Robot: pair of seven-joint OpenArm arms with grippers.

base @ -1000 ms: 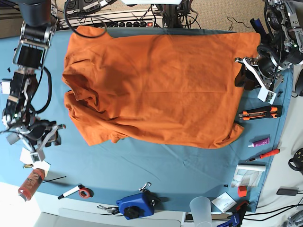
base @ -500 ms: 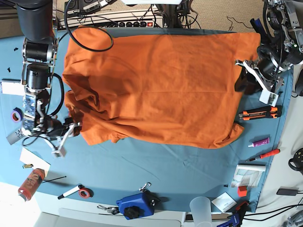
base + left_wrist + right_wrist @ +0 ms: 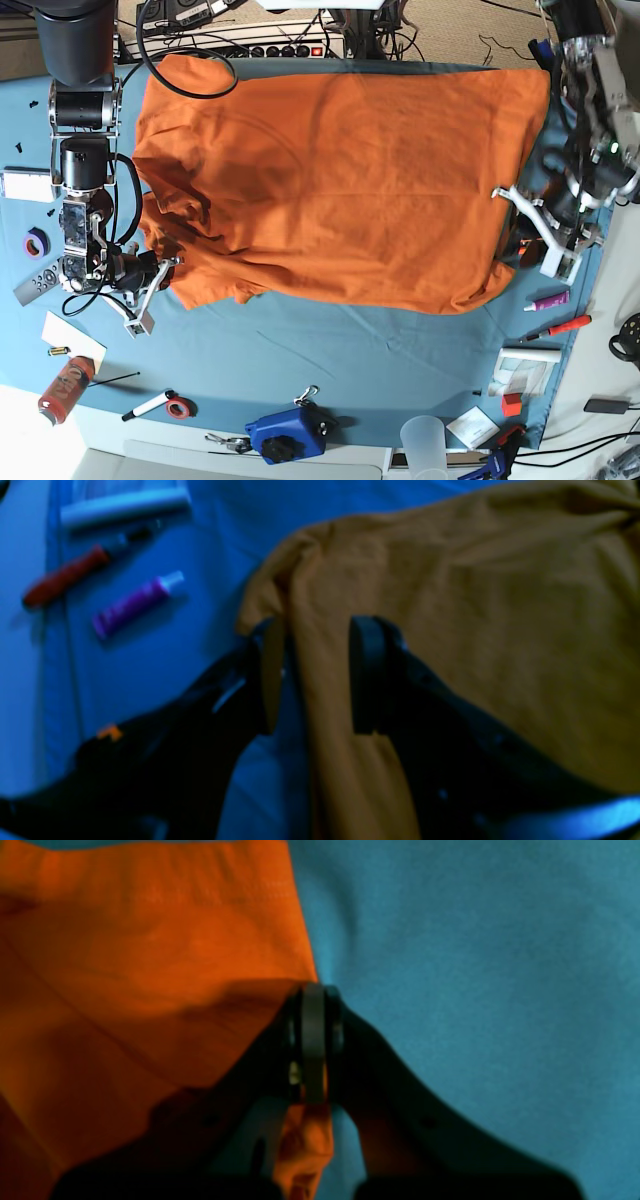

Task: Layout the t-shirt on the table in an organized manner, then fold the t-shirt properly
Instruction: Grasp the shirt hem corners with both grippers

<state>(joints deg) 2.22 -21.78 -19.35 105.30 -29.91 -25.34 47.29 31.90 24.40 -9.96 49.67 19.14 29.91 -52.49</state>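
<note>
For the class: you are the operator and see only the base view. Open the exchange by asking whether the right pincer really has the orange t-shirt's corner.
Observer: Yes. In the right wrist view the right pincer is shut on the t-shirt at its hemmed edge.
Operator: And the left pincer?
Observer: The left wrist view shows the left pincer open, with nothing between its fingers and the shirt edge well below them.

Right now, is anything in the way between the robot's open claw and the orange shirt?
Nothing visible is. The left gripper stands open right over the edge of the t-shirt, with shirt fabric showing in the gap. The purple tube and red tool lie off to the side on the table.
</note>
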